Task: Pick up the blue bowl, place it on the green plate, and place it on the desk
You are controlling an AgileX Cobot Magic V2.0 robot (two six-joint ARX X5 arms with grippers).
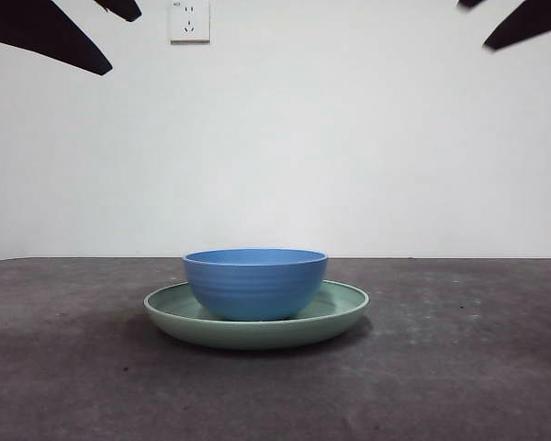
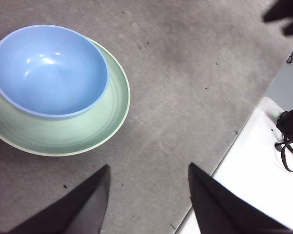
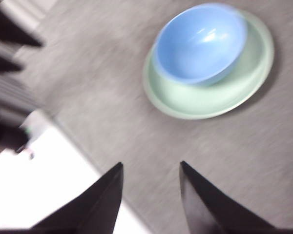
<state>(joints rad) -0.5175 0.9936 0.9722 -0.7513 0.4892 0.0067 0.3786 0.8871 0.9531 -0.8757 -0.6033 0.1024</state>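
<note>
The flat, dark grey-brown, speckled desk (image 1: 64, 386) is seen nearest, bare in front of the wide, shallow, pale mint-green plate (image 1: 344, 312). On that plate, set towards one side of it rather than dead centre, the round, medium-blue, faintly ridged bowl (image 1: 255, 283) stands upright and empty. The bowl is judged light, stiff and smooth, probably plastic, so a slippery wall is expected; its thin rim is the fair place to be pinched, one jaw inside and one outside, on the side where the plate's rim is well apart from it. The plate may be dragged along if the bowl is lifted askew. Both grippers are held high above the plate and well apart from it: the left gripper (image 2: 147, 195) with jaws wide and empty, the right gripper (image 3: 151, 192), somewhat blurred, apparently likewise parted. Behind the plate, a white wall socket (image 1: 189, 20) is mounted high on the wall; nothing stands in the way.
</note>
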